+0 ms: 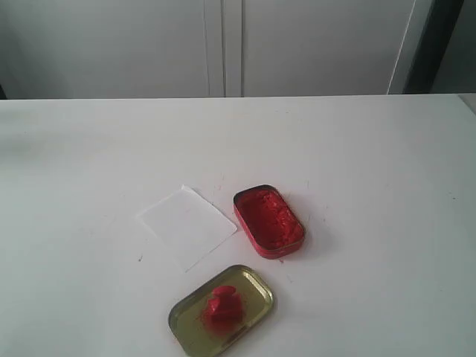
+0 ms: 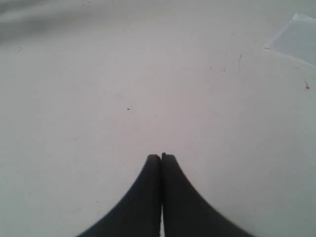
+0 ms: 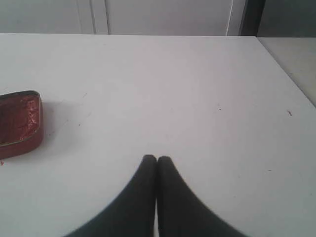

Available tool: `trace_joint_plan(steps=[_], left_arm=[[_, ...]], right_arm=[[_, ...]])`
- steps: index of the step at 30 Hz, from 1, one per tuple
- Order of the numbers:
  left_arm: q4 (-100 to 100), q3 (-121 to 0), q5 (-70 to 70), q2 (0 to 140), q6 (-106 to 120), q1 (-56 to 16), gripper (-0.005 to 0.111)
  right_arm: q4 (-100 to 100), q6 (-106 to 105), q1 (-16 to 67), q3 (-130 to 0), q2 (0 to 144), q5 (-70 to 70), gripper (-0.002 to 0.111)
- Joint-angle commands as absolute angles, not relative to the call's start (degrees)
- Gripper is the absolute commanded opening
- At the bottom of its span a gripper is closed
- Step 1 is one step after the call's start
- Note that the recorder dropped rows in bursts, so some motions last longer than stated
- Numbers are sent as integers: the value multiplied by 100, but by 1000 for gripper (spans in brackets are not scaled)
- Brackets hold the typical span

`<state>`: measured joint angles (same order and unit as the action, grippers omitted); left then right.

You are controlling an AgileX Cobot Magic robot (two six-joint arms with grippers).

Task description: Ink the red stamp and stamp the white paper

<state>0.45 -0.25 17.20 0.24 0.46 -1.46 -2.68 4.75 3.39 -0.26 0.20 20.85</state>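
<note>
While the red stamp (image 1: 223,303) sits in the gold lid (image 1: 251,286) (white paper (image 1: 187,223) beside it), left fingers (image 2: 145,197) and right fingers (image 3: 140,197) are together, empty.

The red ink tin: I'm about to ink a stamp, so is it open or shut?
Open. The red tin shows bare red paste, and a gold lid lies apart from it on the table.

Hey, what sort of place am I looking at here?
Likely an indoor lab or office workbench: a plain white table backed by pale cabinet doors, with a red ink tin, its gold lid and a sheet of paper laid out.
</note>
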Motion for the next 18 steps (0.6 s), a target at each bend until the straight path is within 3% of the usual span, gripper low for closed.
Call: trace_joint_plan(steps=[1, 18], left_arm=[[52, 0, 1709, 0, 0, -132, 0], [52, 0, 1144, 0, 0, -132, 0]], right_arm=[[-280, 487, 342, 0, 0, 1994, 0], [-280, 487, 342, 0, 0, 1994, 0]])
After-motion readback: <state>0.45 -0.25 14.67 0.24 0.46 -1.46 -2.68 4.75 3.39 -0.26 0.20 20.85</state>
